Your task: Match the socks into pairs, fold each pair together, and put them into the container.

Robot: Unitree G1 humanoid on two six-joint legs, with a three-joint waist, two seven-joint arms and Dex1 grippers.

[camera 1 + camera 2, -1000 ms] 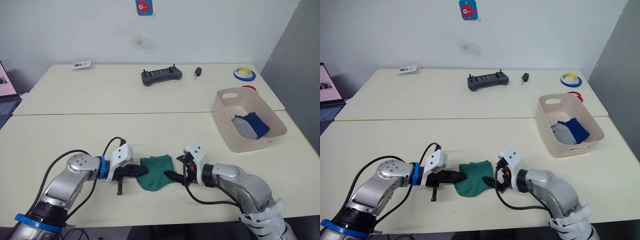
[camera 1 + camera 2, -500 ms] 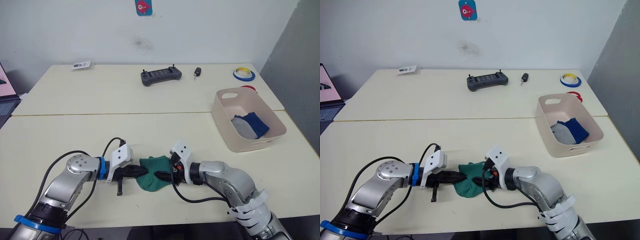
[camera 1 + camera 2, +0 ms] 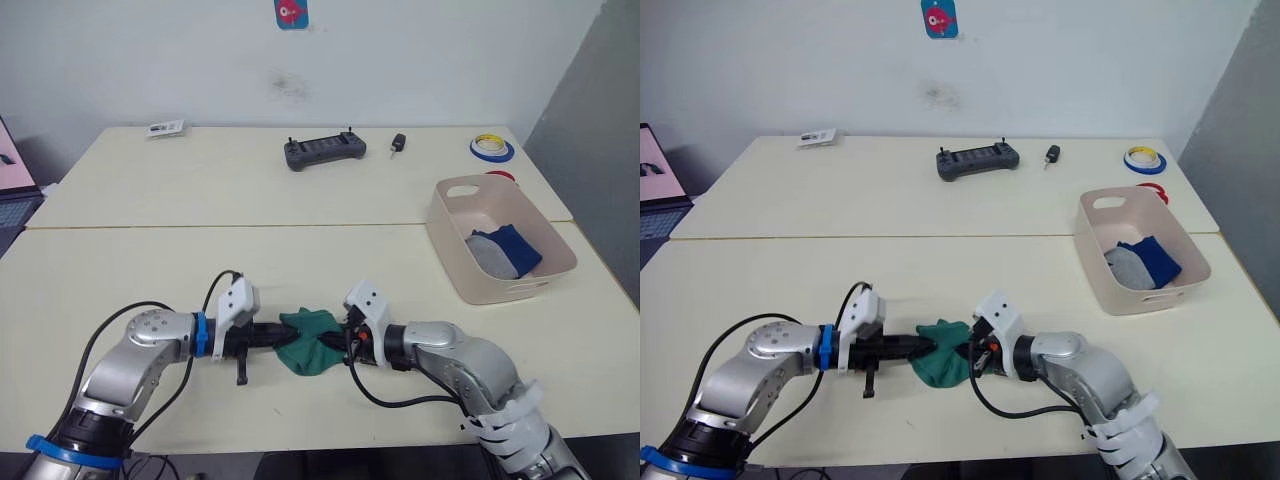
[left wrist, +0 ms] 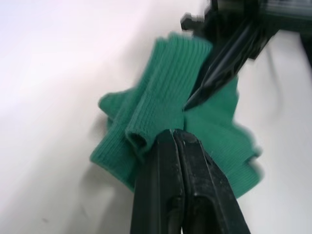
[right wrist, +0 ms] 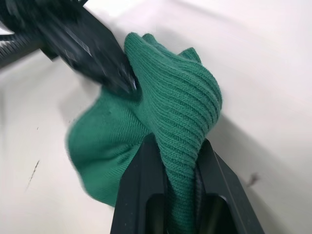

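Two robot arms meet over a bunched green pair (image 3: 308, 342) of socks lying near the front edge of the bench (image 3: 150, 270), about midway along it. The left tool (image 4: 181, 134) has its black fingers pressed together on one side of the fabric, pinching an edge of the bundle. The right tool (image 5: 176, 148) is clamped on a thick ribbed fold from the opposite side, the fold standing up between its fingers. The container (image 3: 455, 262), a pale pink-beige tub, sits at the bench's right edge, well apart from the arms, with a grey sock (image 3: 490, 255) and a dark blue sock (image 3: 516, 245) already inside.

The risk, as it looks from here, is that the two tools pull against each other and the loose fold opens, or one sock slips free when the bundle is lifted, since each tool grips only part of the cloth.
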